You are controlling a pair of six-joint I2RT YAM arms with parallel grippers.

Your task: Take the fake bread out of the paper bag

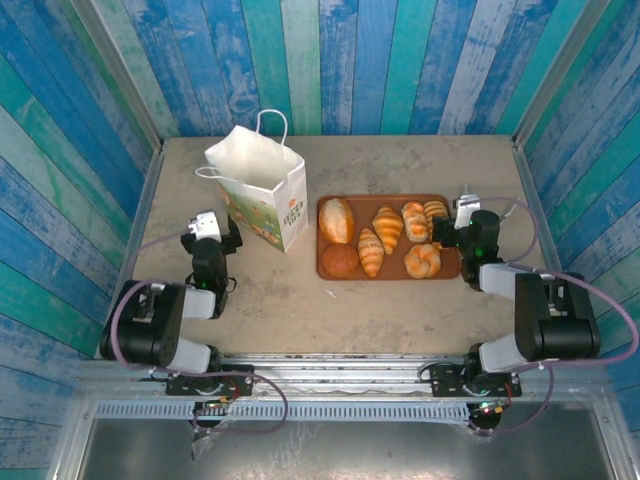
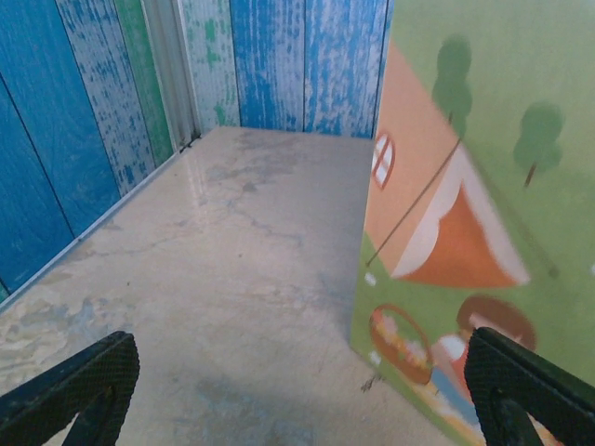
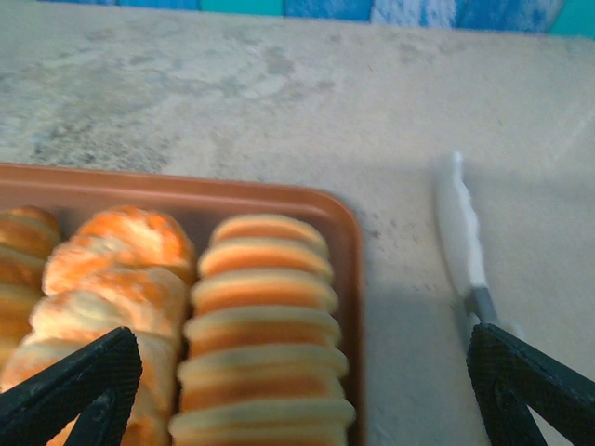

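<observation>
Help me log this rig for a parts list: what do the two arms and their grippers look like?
The left arm and right arm have bulky black joints, light grey links and looping purplish cables. The left gripper and right gripper each carry a small white block; their fingers are black with cross-hatched pads.

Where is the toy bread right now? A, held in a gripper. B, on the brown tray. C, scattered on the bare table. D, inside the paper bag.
B: seven pieces of bread lie together on the brown tray, beside the standing paper bag.
</observation>
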